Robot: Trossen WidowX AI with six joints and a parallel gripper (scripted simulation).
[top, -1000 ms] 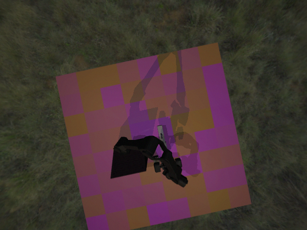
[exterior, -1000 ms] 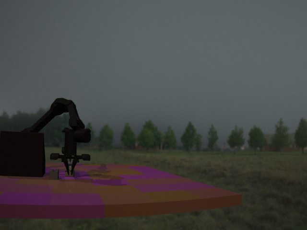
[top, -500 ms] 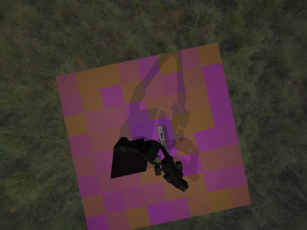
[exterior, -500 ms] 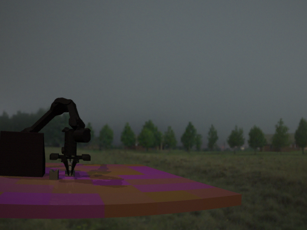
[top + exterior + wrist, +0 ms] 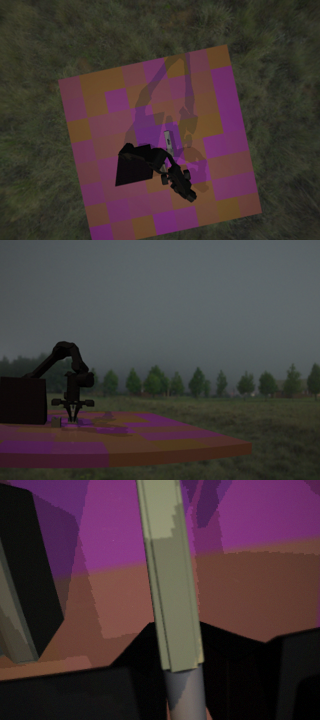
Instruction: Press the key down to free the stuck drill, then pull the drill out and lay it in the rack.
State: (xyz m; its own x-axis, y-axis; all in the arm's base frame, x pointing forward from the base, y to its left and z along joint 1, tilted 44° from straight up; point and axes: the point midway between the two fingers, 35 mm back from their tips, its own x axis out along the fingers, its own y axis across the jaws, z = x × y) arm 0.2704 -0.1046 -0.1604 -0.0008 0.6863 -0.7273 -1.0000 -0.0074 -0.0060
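Observation:
My gripper is shut on the drill and points down, low over the table. The drill shows as a long pale bar with a grey round end; it runs up out of the wrist view, so its far end is hidden. A slotted grey piece, probably the socket, lies beyond the hand in the top view, its near part beside the arm. I cannot tell whether drill and socket touch. I cannot make out the key clearly. The notched block, apparently the rack, stands left of the gripper.
A large black box stands at the left, beside the arm. The table has pink, purple and orange squares, and grass surrounds it. Dark arm shadows fall across its middle.

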